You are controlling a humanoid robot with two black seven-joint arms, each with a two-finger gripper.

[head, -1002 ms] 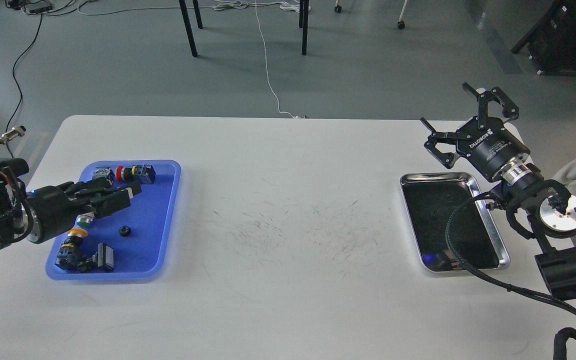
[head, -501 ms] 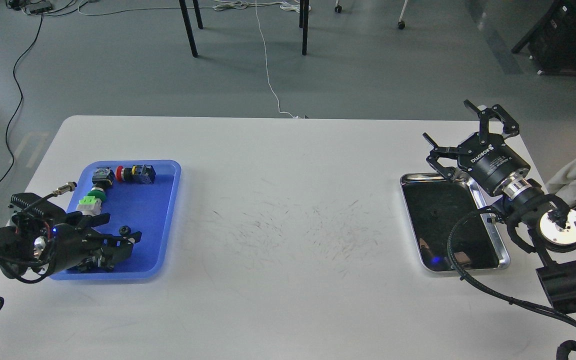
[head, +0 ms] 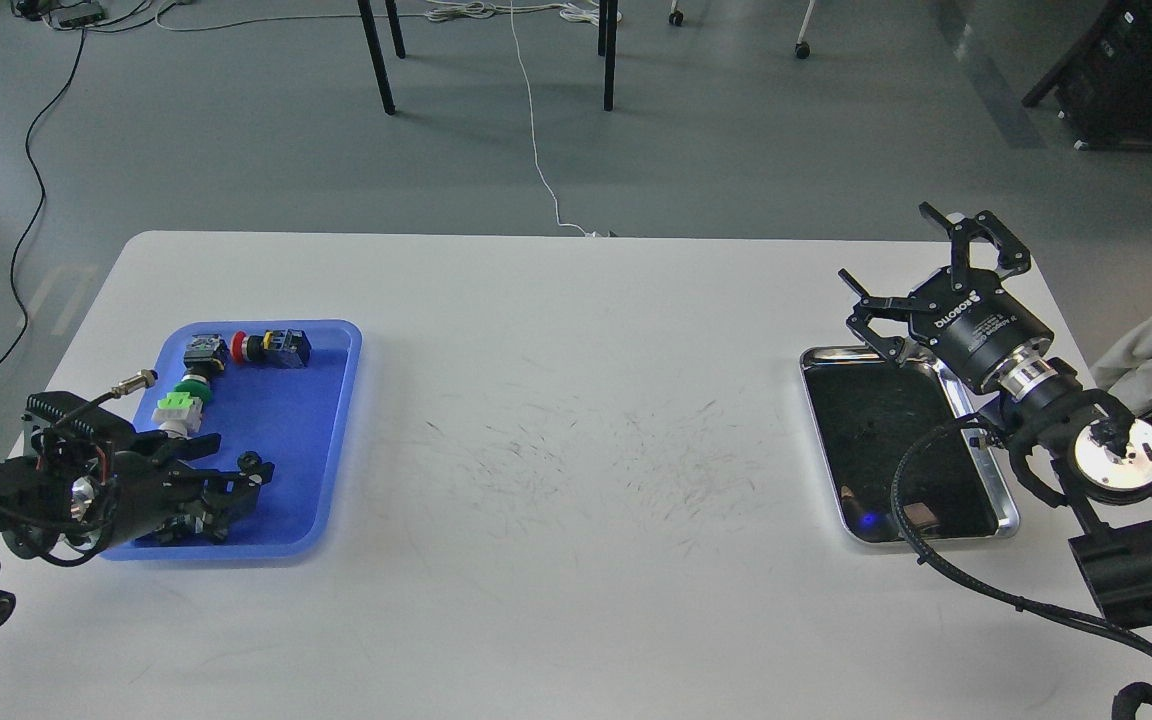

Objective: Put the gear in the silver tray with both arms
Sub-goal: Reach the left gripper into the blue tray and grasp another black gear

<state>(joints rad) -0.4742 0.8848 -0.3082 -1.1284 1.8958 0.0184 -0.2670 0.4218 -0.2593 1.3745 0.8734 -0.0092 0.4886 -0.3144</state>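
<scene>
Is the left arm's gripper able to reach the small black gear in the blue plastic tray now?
Probably yes: the left gripper is right at the small black gear, with nothing between them.

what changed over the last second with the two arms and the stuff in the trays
The left gripper swung from the middle of the blue plastic tray down to its near edge, fingers now around the small black gear, not clearly closed. The right gripper dropped slightly, staying open over the far end of the shiny silver steel tray. The tray stays empty; the push-button switches have not moved.
</scene>
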